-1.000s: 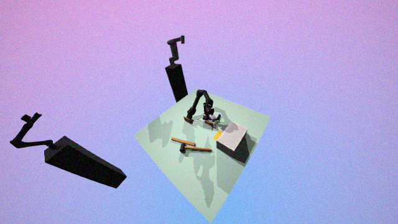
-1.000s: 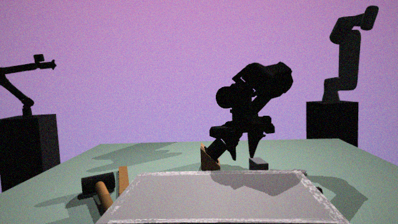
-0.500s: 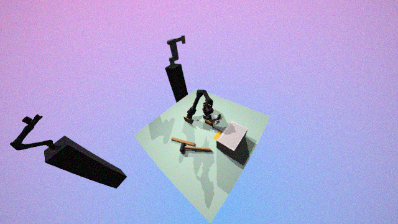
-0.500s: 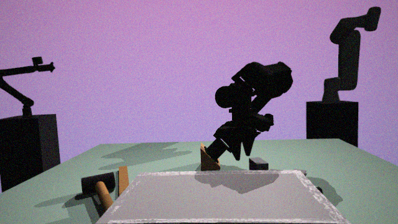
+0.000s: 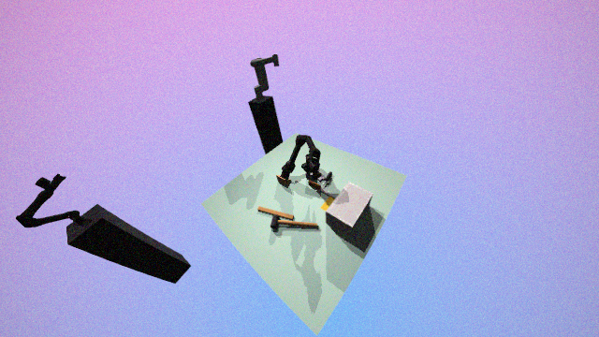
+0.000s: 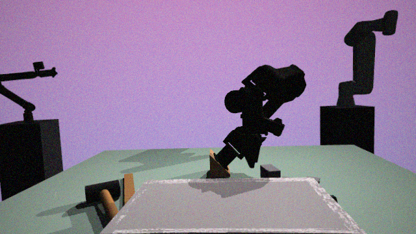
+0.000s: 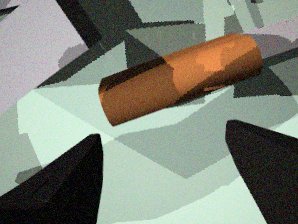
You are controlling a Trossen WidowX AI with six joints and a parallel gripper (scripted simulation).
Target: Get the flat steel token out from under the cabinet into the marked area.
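Seen from above, the cabinet [image 5: 351, 204] [image 6: 227, 211] stands right of centre, a yellow patch [image 5: 327, 204] at its left edge. The fingers [image 5: 328, 176] [image 6: 255, 156] are open, gripping nothing — an orange handle [image 5: 314, 185] [image 7: 180, 80] crosses the wrist frame's upper middle. I cannot tell where the token is.

A wooden handle [image 5: 314, 185] [image 7: 180, 80] crosses the way beyond the open pincer [image 5: 324, 179] [image 6: 253, 162] [image 7: 165, 136].

Apparently matt wooden handle [image 5: 298, 224] [image 6: 109, 203].

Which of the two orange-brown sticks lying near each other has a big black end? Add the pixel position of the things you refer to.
The hammer's handle [image 5: 299, 225] [image 6: 108, 203], reaching nearer the cabinet [image 5: 351, 211] [image 6: 227, 212]; it has a black head [image 5: 274, 224] [image 6: 102, 192]. The other stick [image 5: 269, 211] [image 6: 129, 186] shows none.
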